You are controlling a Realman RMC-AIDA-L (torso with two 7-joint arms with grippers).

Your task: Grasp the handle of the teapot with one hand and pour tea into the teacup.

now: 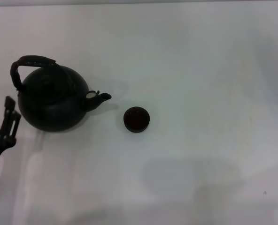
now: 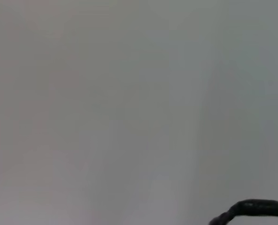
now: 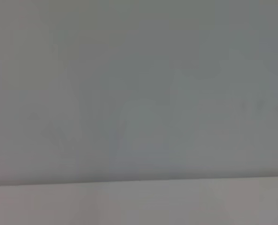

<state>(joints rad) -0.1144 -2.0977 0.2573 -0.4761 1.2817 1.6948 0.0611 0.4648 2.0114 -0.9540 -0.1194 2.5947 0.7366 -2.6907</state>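
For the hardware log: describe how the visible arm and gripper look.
Only the left gripper shows in the head view: black, with slim straight fingers on a blocky black body. A small green light glows at the frame's lower corner beneath it. The right arm is out of view.

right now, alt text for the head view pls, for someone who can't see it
A round black teapot stands at the left of a white table, its arched handle upright and its spout aimed at a tiny dark teacup standing apart beside it. The left gripper moves at the left edge, touching nothing.
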